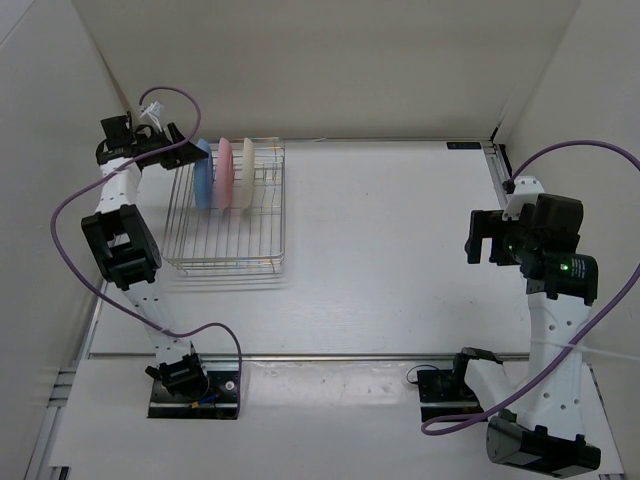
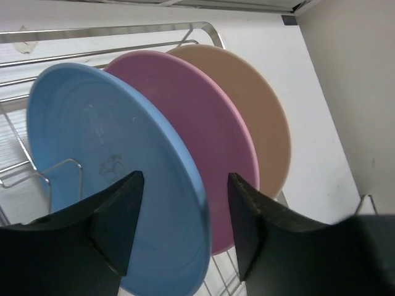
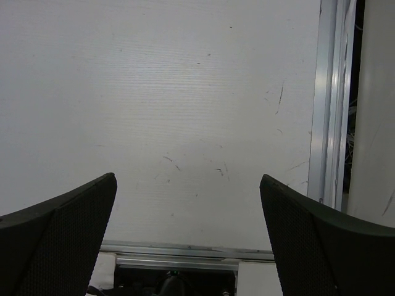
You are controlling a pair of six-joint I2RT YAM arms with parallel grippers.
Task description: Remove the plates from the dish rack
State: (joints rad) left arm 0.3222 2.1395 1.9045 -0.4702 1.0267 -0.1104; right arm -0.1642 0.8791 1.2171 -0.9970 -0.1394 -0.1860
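**All three plates upright in the dish rack (image 1: 230, 255), left pincer (image 2: 185, 185) at the blue plate (image 2: 92, 142)**

The rack sits at the far left of the tabletop (image 1: 400, 230). In it, the blue plate, pink plate (image 2: 185, 105) and cream plate (image 2: 259, 117) stand on edge side by side. The left pincer is spread, with the blue plate's rim between its fingers. The right pincer (image 3: 188, 185), also spread, hangs above the tabletop well apart on the right
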